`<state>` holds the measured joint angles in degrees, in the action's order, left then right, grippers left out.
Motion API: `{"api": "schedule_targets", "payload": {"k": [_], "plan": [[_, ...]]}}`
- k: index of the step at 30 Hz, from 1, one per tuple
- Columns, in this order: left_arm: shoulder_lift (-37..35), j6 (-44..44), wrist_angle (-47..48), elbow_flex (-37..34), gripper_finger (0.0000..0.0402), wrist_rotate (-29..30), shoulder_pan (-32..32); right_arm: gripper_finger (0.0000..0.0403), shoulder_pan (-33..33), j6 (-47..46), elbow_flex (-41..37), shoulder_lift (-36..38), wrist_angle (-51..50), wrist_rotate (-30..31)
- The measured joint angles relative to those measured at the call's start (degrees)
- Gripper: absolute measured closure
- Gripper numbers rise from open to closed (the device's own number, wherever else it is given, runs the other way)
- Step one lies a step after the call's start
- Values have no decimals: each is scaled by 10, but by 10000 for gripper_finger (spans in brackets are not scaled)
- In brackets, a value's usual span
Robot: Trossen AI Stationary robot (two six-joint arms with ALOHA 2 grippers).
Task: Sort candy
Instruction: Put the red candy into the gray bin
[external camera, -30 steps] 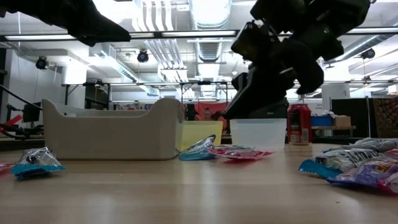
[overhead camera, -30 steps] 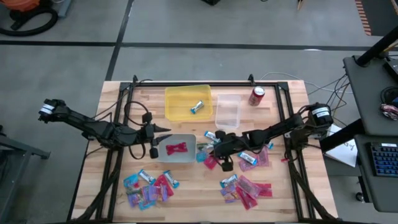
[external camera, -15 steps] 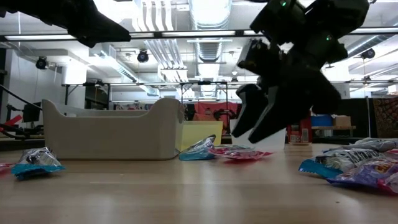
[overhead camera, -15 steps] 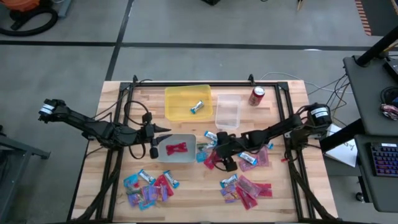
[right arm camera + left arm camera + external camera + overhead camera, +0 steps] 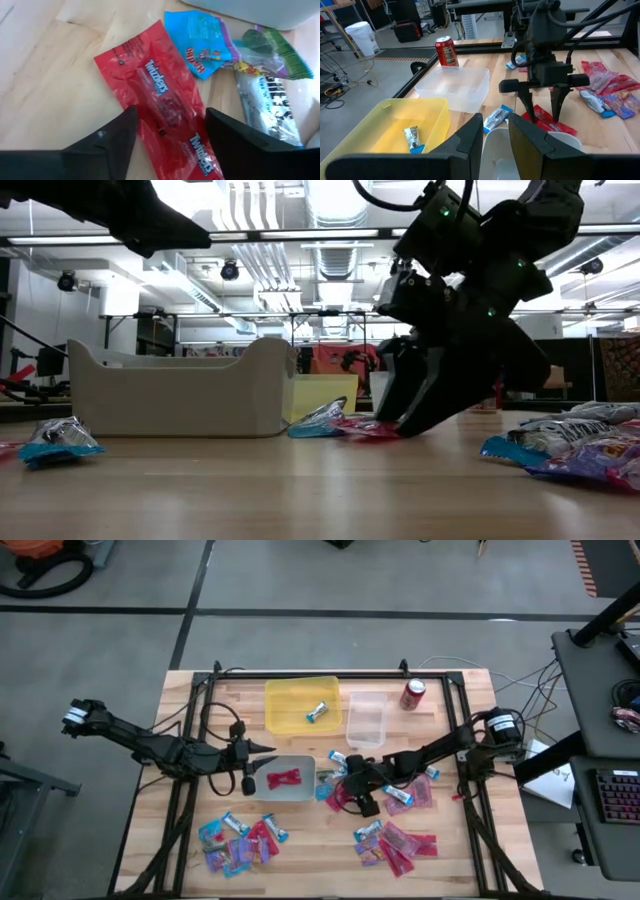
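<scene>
My right gripper (image 5: pixel 170 116) is open and low at the table's middle, its two fingers standing on either side of a red candy packet (image 5: pixel 161 95) that lies flat on the wood. A blue packet (image 5: pixel 200 37) and a silver bar (image 5: pixel 265 100) lie just beyond it. My left gripper (image 5: pixel 262 760) is nearly closed and empty, hovering at the left rim of the grey bin (image 5: pixel 300 794). The grey bin holds a red packet (image 5: pixel 284 777). A yellow bin (image 5: pixel 290 700) holds a blue-and-silver bar (image 5: pixel 318 711). A clear bin (image 5: pixel 365 722) stands beside it.
A red soda can (image 5: pixel 413 693) stands at the far right of the bins. Loose candy lies in heaps near the front left (image 5: pixel 240 840) and the front right (image 5: pixel 395 843), with more beside the right arm (image 5: pixel 412 795). A dark frame rail (image 5: pixel 300 674) borders the table.
My right gripper has come down from above the clear bin's height to the tabletop and shifted a little to the right, ending with its fingers astride the red packet. The candy has not moved.
</scene>
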<state>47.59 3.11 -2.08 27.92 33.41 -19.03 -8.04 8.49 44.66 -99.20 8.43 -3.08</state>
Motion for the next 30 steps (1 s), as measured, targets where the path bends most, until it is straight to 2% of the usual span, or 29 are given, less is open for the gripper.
{"api": "schedule_targets", "payload": {"k": [9, 13, 19, 24, 27, 30], "plan": [[5, 0, -1, 0, 325, 0, 0, 325, 6, -7, 0, -1, -6, -30], [8, -1, 0, 0, 325, 0, 0, 371, 7, -6, -1, -1, -4, -44], [6, -7, -3, 0, 325, 0, 0, 385, 6, -22, -2, 21, -13, -67], [-5, -7, -3, 0, 325, 0, 0, 387, 6, -74, 6, 84, -16, -64], [-12, -9, 23, 12, 325, 0, 0, 388, 7, -134, 25, 117, -11, -49], [-18, 1, 76, 50, 325, 0, -1, 388, 8, -188, 53, 127, -10, 4]]}}
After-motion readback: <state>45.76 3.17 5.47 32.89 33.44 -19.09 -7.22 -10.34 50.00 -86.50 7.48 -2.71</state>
